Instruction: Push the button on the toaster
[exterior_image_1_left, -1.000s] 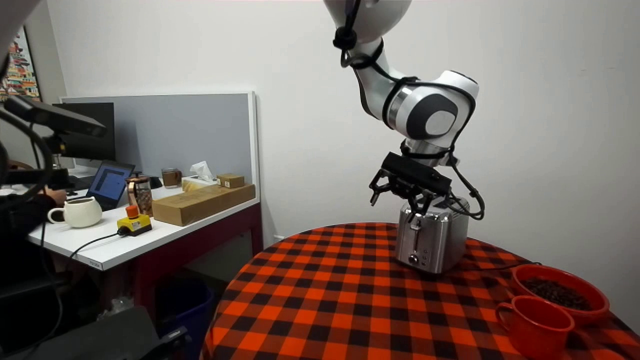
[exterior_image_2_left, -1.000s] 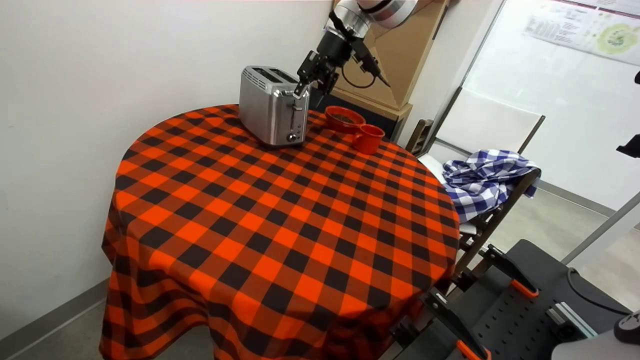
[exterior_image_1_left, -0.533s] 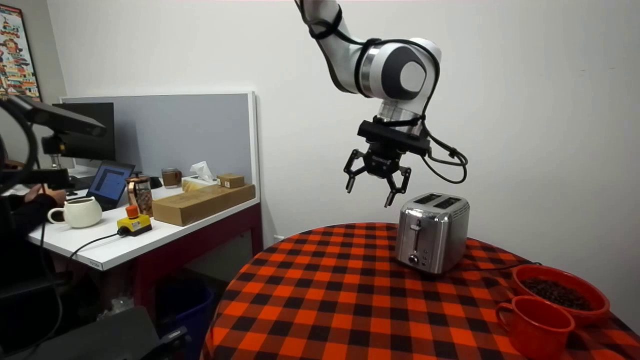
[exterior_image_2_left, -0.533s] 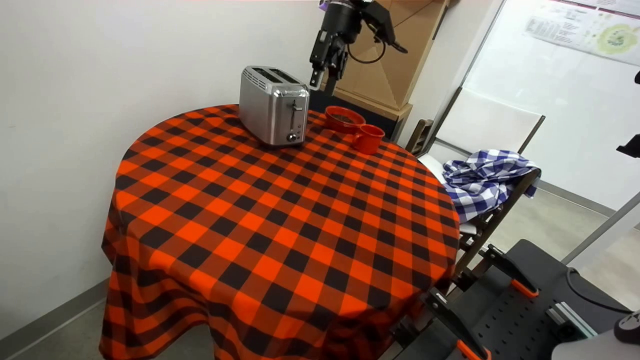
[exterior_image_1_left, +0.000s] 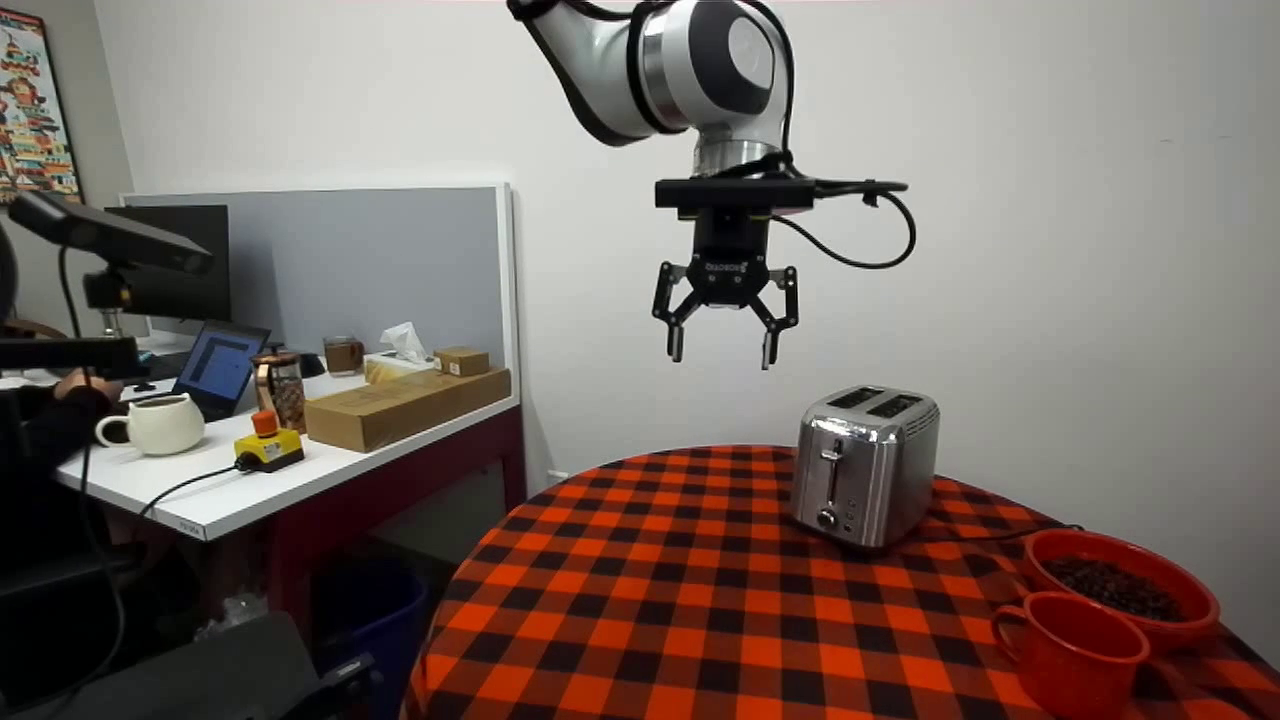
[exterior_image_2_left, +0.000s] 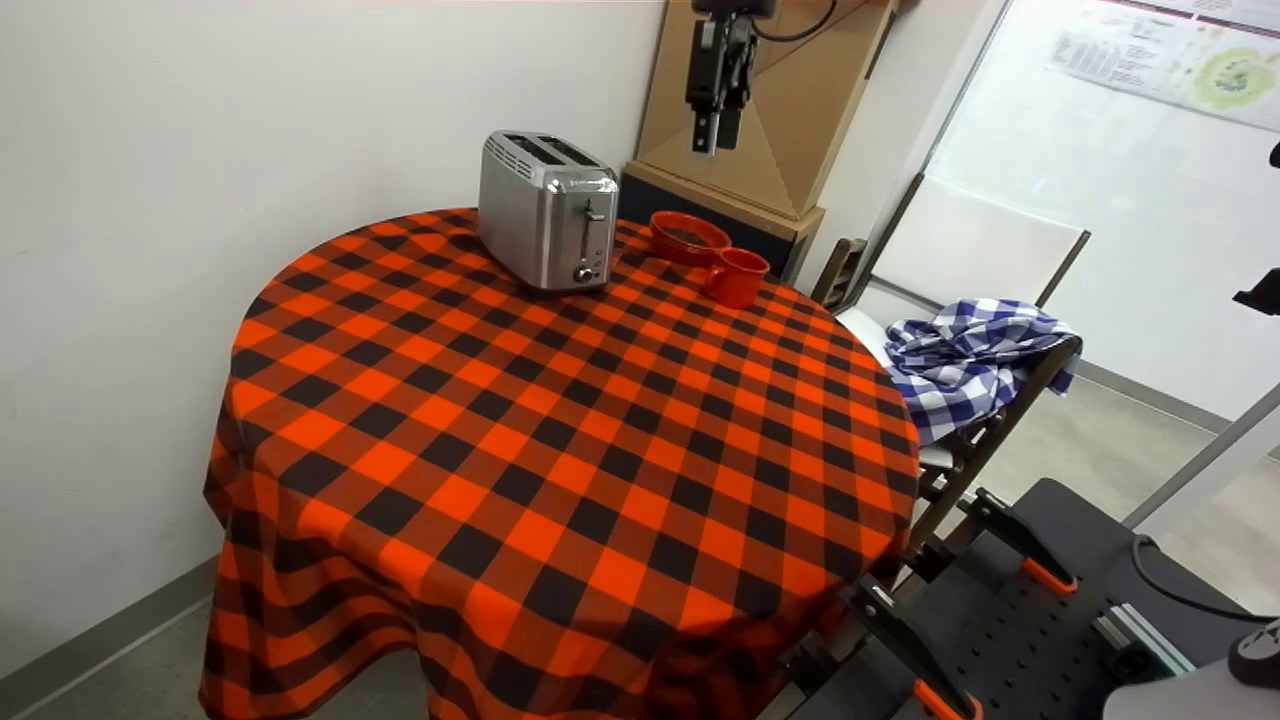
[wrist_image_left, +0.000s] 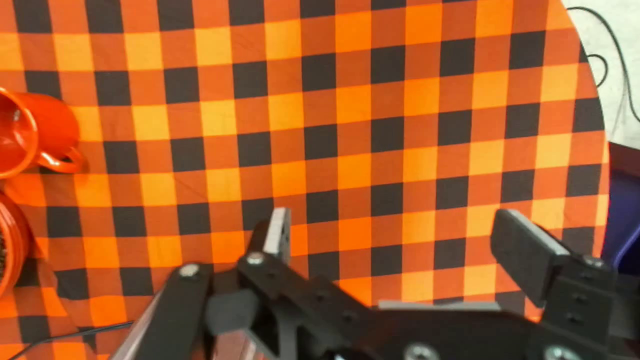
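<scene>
The toaster (exterior_image_1_left: 868, 490) is shiny silver with two top slots and stands upright on the checked table, also in an exterior view (exterior_image_2_left: 520, 220). Its lever (exterior_image_1_left: 832, 454) sits near the top of the front slit, above a round knob (exterior_image_1_left: 826, 518) and small buttons. My gripper (exterior_image_1_left: 722, 348) is open and empty, pointing down, above the table and apart from the toaster. It hangs higher than the toaster's top in both exterior views (exterior_image_2_left: 717, 135). In the wrist view the open fingers (wrist_image_left: 395, 235) frame bare cloth; the toaster is mostly hidden behind the gripper linkage at bottom left.
A red mug (exterior_image_1_left: 1075, 655) and a red bowl (exterior_image_1_left: 1195, 605) of dark beans stand near the toaster; both show in the wrist view, the mug (wrist_image_left: 57, 125) and the bowl (wrist_image_left: 15, 235) at left. A black cord (exterior_image_1_left: 990, 538) runs from the toaster. A wall stands behind it.
My gripper has risen from beside the toaster's top front and moved away from it, turning from tilted to straight down. It stays open. The toaster and its lever look unmoved.
</scene>
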